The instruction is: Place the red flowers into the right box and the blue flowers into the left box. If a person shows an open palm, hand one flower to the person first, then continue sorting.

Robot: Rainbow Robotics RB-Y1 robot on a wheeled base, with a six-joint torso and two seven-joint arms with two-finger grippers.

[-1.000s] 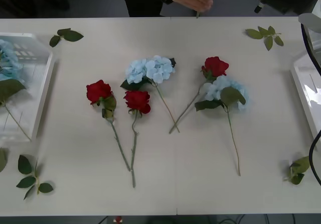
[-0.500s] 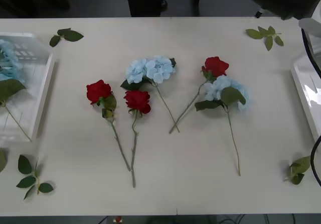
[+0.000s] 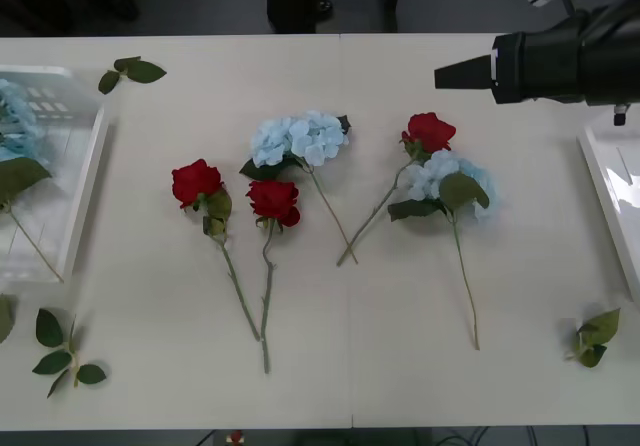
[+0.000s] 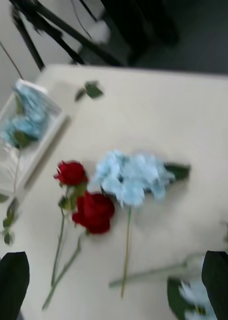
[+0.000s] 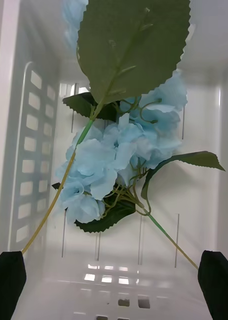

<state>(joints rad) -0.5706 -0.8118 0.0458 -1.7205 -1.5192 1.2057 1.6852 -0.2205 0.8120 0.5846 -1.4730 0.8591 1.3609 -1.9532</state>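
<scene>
Three red flowers lie on the worktop (image 3: 400,366): one left of centre (image 3: 196,181), one just right of it (image 3: 274,201), and one farther right (image 3: 429,131) touching a blue flower (image 3: 447,186). A second blue flower (image 3: 300,138) lies at the middle, far of the two left roses. In the left box (image 3: 85,181), at the worktop's left edge, more blue bloom shows; the left wrist view shows what looks like two clusters (image 5: 119,155) there, though their blooms overlap and the count is not certain. The right box (image 3: 605,181) sits at the right edge; nothing shows on its visible part. No open palm is in sight.

The right gripper (image 4: 114,285) hangs over the far right of the worktop, its fingers (image 4: 11,285) wide apart and empty. The left gripper (image 5: 114,285) hovers above the left box, fingers spread, holding nothing.

The likely trouble is the right-hand pair: rose and hydrangea overlap, so a grasp there could drag both. The crossing stems at centre could snag likewise.
</scene>
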